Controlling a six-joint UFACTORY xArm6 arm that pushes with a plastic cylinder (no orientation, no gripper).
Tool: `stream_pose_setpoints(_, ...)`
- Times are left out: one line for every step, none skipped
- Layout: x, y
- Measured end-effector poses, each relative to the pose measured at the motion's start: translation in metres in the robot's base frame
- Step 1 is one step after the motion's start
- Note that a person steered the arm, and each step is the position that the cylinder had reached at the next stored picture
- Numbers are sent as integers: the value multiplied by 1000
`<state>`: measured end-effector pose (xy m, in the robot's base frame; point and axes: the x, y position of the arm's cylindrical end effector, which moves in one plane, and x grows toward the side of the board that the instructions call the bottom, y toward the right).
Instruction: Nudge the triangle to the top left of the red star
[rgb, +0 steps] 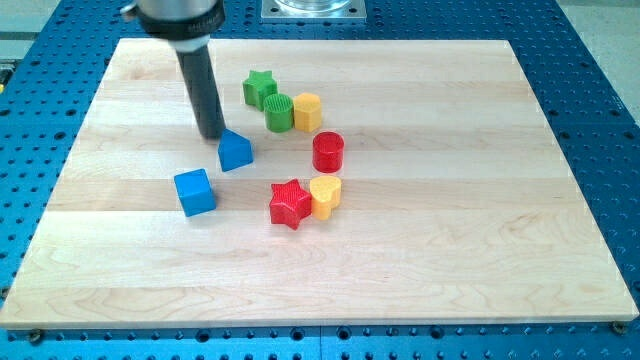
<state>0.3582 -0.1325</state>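
Observation:
The blue triangle lies on the wooden board, up and to the left of the red star. My tip sits just at the triangle's upper left, touching or nearly touching it. The red star lies near the board's middle with a yellow heart against its right side.
A blue cube lies below and left of the triangle. A green star, a green cylinder and a yellow hexagonal block cluster near the view's top. A red cylinder stands above the heart. The wooden board lies on a blue perforated table.

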Motion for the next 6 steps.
stream_pose_setpoints(-55,0)
stream_pose_setpoints(-28,4)
stream_pose_setpoints(46,2)
stream_pose_setpoints(86,-1)
stream_pose_setpoints(91,14)
stream_pose_setpoints(88,15)
